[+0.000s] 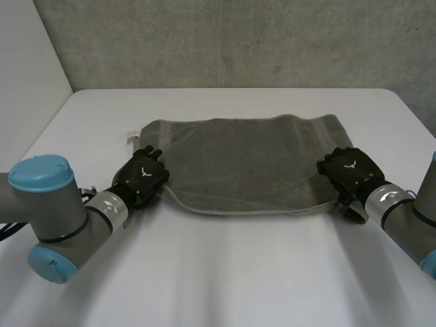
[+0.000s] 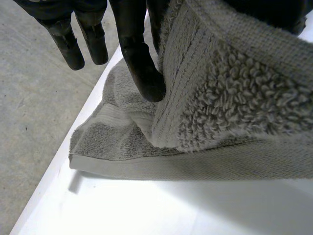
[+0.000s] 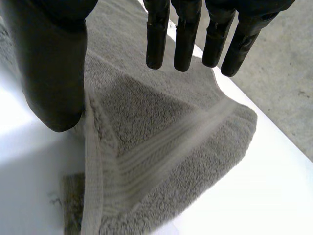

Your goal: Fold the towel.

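White table (image 1: 225, 272): L hand (image 1: 139, 178) pinches towel (image 1: 245, 160) near-L corner; R hand (image 1: 351, 174) unclamped, fingers straight, near-R corner.

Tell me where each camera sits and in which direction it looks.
Head view: between and behind the arms, looking down at the table and towel; shows left arm, right arm, left robot hand, right robot hand.
Left wrist view: on the left wrist, looking along the palm at the towel's lifted left end; shows its own robot hand.
Right wrist view: on the right wrist, looking along the palm at the towel's right end; shows its own robot hand.
Shared: the towel on the table.
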